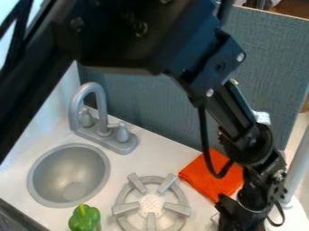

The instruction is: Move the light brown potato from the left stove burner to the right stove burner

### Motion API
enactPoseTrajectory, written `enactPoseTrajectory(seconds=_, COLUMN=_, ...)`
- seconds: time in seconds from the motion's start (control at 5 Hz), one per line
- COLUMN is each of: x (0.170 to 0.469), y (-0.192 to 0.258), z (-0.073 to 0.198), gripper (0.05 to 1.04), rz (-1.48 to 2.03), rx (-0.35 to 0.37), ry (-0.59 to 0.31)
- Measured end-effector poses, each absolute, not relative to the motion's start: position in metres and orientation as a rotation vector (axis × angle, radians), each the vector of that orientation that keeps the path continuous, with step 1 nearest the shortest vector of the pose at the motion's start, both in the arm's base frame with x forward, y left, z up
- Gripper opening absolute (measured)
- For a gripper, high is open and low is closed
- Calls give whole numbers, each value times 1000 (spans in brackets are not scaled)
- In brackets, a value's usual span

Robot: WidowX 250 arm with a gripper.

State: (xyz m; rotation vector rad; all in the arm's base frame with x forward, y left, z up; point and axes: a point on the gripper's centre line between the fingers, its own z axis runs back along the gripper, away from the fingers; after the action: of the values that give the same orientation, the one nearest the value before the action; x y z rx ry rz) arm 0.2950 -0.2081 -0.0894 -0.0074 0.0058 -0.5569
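Pincer (pixel 240 215) low at right, pointing down by bottom edge; can't tell how far open or if holding anything. Orange cloth (pixel 208 178) just beside it, on white worktop (pixel 151 155), right of gray burner (pixel 151 205). Green pepper (pixel 84 218) left of burner, near round sink (pixel 69 176). Gray faucet (pixel 101 118) behind sink.

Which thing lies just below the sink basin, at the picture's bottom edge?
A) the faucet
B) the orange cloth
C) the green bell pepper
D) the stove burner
C: the green bell pepper sits at the bottom edge, below the round sink basin.
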Motion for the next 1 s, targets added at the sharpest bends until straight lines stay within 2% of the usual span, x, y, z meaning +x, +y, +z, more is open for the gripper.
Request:
enactPoseTrajectory(seconds=0.2, x=293, y=-212, z=-90, gripper=595, rz=-557, rx=-39, ry=-18)
enactPoseTrajectory(seconds=0.4, x=289, y=-209, z=-84, gripper=643, rz=-559, rx=-85, ry=-54)
enactPoseTrajectory(seconds=0.6, x=287, y=-201, z=-60, gripper=938, rz=-549, rx=-103, ry=-101)
enactPoseTrajectory(seconds=0.8, x=294, y=-188, z=-24, gripper=1011, rz=-510, rx=-160, ry=-183)
enactPoseTrajectory(seconds=1.0, x=295, y=-175, z=7, gripper=1006, rz=-459, rx=-182, ry=-214)
